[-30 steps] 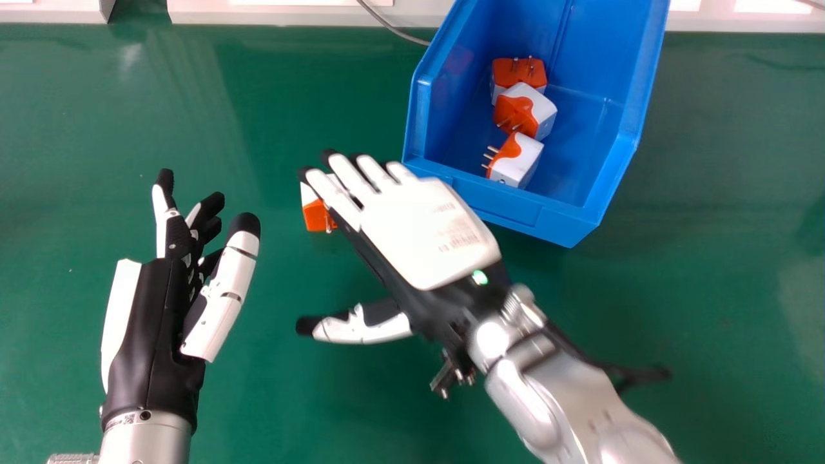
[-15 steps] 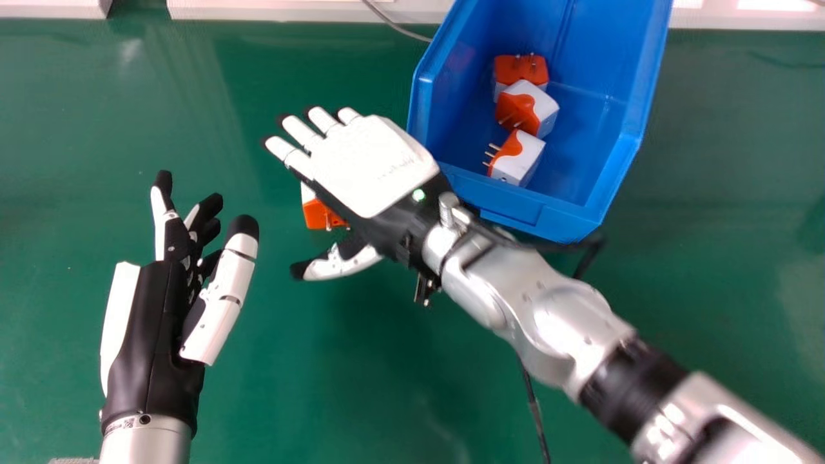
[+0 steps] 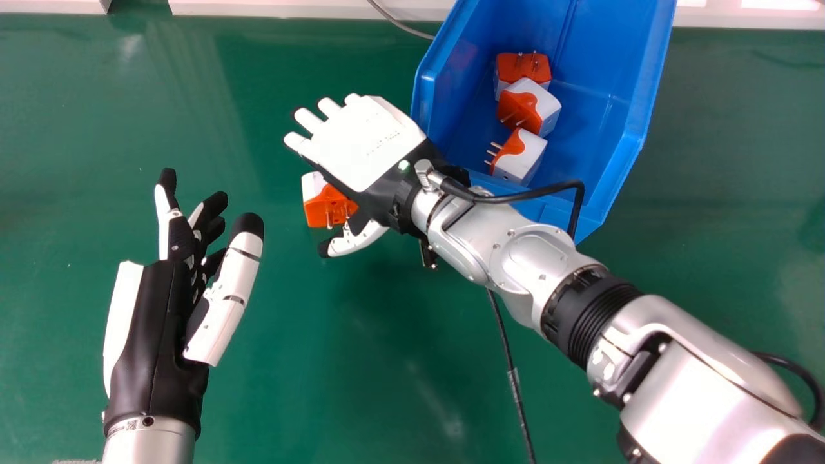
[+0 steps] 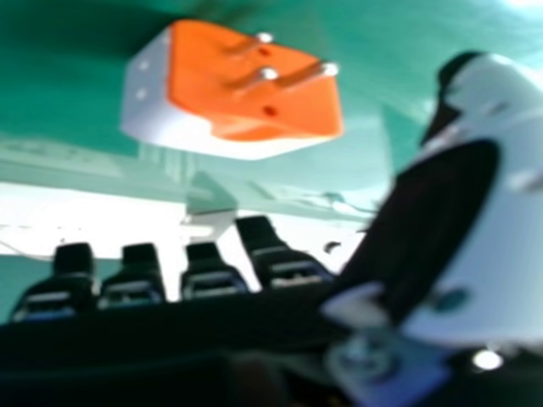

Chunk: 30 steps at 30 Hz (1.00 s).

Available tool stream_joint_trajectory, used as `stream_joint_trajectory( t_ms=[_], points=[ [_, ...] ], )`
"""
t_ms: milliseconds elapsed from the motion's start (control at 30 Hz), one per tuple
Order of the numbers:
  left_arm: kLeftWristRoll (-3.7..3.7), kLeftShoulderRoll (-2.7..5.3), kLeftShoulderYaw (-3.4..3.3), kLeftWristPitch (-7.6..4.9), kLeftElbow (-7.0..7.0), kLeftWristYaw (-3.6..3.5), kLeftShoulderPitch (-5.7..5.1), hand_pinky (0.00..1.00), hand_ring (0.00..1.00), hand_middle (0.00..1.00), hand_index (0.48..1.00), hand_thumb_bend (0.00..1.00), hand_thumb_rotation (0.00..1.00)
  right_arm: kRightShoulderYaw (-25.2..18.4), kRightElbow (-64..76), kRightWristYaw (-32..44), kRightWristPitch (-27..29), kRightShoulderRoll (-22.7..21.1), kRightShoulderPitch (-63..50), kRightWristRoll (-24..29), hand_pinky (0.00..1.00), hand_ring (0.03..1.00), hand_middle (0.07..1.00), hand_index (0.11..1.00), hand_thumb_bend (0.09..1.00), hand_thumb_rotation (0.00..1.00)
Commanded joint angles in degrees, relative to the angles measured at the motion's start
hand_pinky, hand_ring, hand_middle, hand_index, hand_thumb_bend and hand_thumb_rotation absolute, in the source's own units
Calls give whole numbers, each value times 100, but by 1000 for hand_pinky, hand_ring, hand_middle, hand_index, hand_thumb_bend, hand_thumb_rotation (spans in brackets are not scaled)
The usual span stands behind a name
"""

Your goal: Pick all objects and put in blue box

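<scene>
Crooked pinch is the chief worry

The right robot hand (image 3: 364, 145) is over the counter (image 3: 277, 393), its fingers straight and spread, its thumb held apart and nothing gripped. Partly beneath it lies an orange-and-white plug adapter (image 3: 322, 205), left of the blue box (image 3: 635, 119); in the right hand view it is clear of fingertips and thumb. The left robot hand (image 3: 155, 322) is idle at the near left, fingers relaxed.

The step looks like lining up a grasp. The prongs (image 4: 265, 75) face the thumb side, so a thumb closing on them instead of the casing could twist the adapter or let it slip. Fingers closing too high might merely nudge it across the counter.

A later hazard is the near wall of the box: a low carry could knock the adapter loose there or shove the box. The black cable (image 3: 548, 190) looping from the wrist over that wall might catch. Three plug adapters (image 3: 528, 106) already sit inside, toward the left, so a careless release could land on them; the right side offers more room.
</scene>
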State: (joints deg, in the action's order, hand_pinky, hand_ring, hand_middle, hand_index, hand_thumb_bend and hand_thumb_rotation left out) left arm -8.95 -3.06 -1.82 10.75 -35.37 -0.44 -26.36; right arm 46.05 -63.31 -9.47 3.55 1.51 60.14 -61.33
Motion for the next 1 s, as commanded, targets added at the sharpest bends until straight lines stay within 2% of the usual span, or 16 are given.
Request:
stream_joint_trajectory(
  t_ms=[0, 200, 300, 433, 633, 767, 800, 900, 967],
  points=[
    [-62, 55, 87, 31, -244, 63, -71, 889, 941, 942, 952, 361, 760, 24, -70, -88, 40, 83, 281, 72, 916, 970, 992, 924, 435, 681],
    [-106, 129, 255, 99, -388, 140, -153, 892, 945, 942, 952, 346, 749, 52, -427, -114, 45, 286, 299, 142, 902, 960, 976, 897, 434, 683],
    [-157, 167, 352, 97, -441, 179, -208, 887, 946, 943, 952, 342, 737, 36, -563, -111, 71, 358, 333, 179, 892, 954, 970, 883, 433, 681],
    [-260, 232, 505, 87, -530, 241, -305, 879, 945, 943, 952, 343, 735, 3, -595, -114, 91, 384, 317, 253, 863, 933, 948, 842, 439, 668],
    [-328, 295, 657, 44, -669, 301, -460, 881, 943, 944, 953, 354, 745, 154, -694, -147, -43, 462, 263, 223, 854, 921, 929, 797, 467, 625],
    [-343, 303, 733, 9, -704, 353, -552, 876, 939, 942, 953, 357, 750, 233, -701, -112, -89, 476, 226, 237, 851, 914, 922, 768, 598, 330],
    [-352, 304, 757, 4, -721, 367, -584, 875, 939, 942, 953, 358, 750, 235, -696, -108, -93, 473, 211, 249, 851, 913, 922, 759, 607, 280],
    [-400, 318, 831, -29, -798, 401, -724, 874, 938, 941, 953, 353, 750, 232, -718, -101, -102, 480, 201, 274, 851, 913, 919, 732, 611, 226],
    [-407, 322, 857, -107, -821, 416, -856, 873, 938, 941, 953, 342, 744, 224, -748, -88, -117, 496, 236, 285, 853, 913, 915, 695, 613, 182]
  ],
)
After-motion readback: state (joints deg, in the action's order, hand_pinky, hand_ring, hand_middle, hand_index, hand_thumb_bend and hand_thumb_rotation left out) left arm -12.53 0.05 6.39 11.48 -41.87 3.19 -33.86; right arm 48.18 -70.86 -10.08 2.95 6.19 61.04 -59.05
